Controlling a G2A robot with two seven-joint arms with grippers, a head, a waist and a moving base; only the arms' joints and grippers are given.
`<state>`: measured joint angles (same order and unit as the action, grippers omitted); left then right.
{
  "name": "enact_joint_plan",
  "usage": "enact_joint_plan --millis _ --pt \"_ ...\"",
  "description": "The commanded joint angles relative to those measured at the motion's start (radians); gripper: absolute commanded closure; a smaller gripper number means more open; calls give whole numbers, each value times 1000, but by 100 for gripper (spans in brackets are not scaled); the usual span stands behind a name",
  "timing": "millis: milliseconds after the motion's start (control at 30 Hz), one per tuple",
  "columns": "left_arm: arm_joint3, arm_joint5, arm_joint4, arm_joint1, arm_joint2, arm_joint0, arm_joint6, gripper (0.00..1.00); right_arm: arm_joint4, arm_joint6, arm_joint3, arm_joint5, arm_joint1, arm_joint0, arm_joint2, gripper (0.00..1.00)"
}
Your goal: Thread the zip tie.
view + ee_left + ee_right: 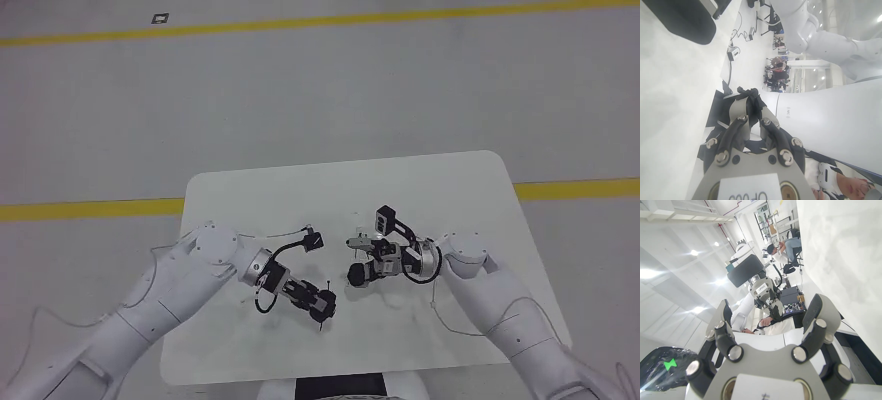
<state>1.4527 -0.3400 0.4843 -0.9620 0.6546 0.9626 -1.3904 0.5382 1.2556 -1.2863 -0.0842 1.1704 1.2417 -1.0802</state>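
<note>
While my right tool (770,301) stands wide open over the table (450,190), my left tool (750,94) is pinched shut on the zip tie (730,96), a thin dark strip jutting from its tips, near the right one.

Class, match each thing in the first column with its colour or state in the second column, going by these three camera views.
Column one:
1. left gripper
2. right gripper
3. table
4. floor stripe

Column two:
A. yellow
B. open and empty
C. shut on the zip tie
D. white

Pairs: 1-C, 2-B, 3-D, 4-A
</note>
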Motion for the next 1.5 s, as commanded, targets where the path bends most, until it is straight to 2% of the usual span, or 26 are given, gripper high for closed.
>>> enact_joint_plan --millis 0,133,300,533,700,767,833,933,1067,1133,1233,1300,1467 --pt "-8 0 4 0 7 8 0 100 -4 16 16 -2 2 -17 15 0" --pt "-22 0 -24 -4 31 19 0 100 -4 16 16 -2 2 -17 15 0" --pt "-22 0 -24 -4 31 19 0 100 -13 -9 5 4 3 -9 21 0" --pt "-22 0 -24 -4 31 19 0 100 -100 -23 -5 61 1 -23 55 0" --pt "-22 0 -24 -4 31 19 0 100 -100 -23 -5 61 1 -23 55 0" --pt "-14 0 -48 -4 27 27 26 100 -97 -44 -13 67 2 -16 56 0" --pt "-7 0 -65 -3 28 26 26 100 -106 -44 -20 78 0 -15 59 0" --pt "11 0 -67 -1 48 36 4 100 -124 -31 -20 114 -2 -18 60 0" --pt "16 0 -82 -2 79 62 0 100 -156 -29 -20 139 -5 -28 67 0" --pt "14 0 -90 -4 90 73 0 100 -165 -31 -19 147 -6 -32 71 26" --pt "20 0 -102 -7 101 84 0 100 -170 -30 -17 155 -7 -35 74 36" --pt "22 0 -102 -7 101 85 0 100 -175 -27 -16 162 -8 -38 76 49" --pt "22 0 -102 -7 101 85 0 100 -187 -21 -10 182 -9 -47 85 56"
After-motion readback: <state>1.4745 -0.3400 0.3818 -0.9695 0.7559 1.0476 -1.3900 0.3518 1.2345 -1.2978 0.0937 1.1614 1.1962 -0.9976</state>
